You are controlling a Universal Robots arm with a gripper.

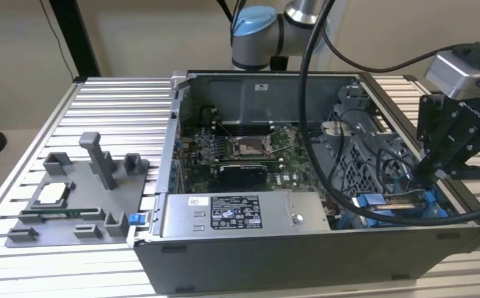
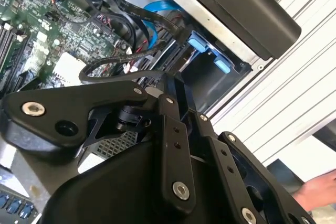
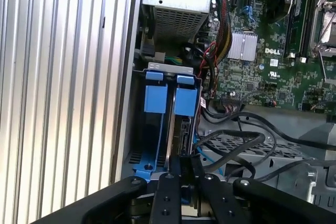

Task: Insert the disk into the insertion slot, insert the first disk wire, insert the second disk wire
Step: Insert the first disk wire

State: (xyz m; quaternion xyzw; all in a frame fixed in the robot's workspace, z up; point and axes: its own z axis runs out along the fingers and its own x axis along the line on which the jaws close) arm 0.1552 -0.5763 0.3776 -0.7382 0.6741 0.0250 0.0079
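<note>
My gripper [image 1: 423, 176] reaches down into the corner of the open computer case [image 1: 248, 267] at the exterior view's right, among loops of black cables [image 3: 233, 142]; my fingers [image 3: 170, 182] are drawn close together with barely a gap, and I cannot tell what, if anything, they pinch at the tips; the disk [image 3: 181, 129] stands on edge in its blue frame inside the insertion slot [image 3: 168, 67], just ahead of my fingertips, with two blue tabs [image 3: 156, 98] at the end away from me; the slot sits near the grey power-supply box [image 1: 240, 214]; a thin blue cable [image 2: 157, 6] runs close by; a person's hand [image 2: 315, 190] shows over the slatted table [image 1: 115, 105] in the second wrist view.
</note>
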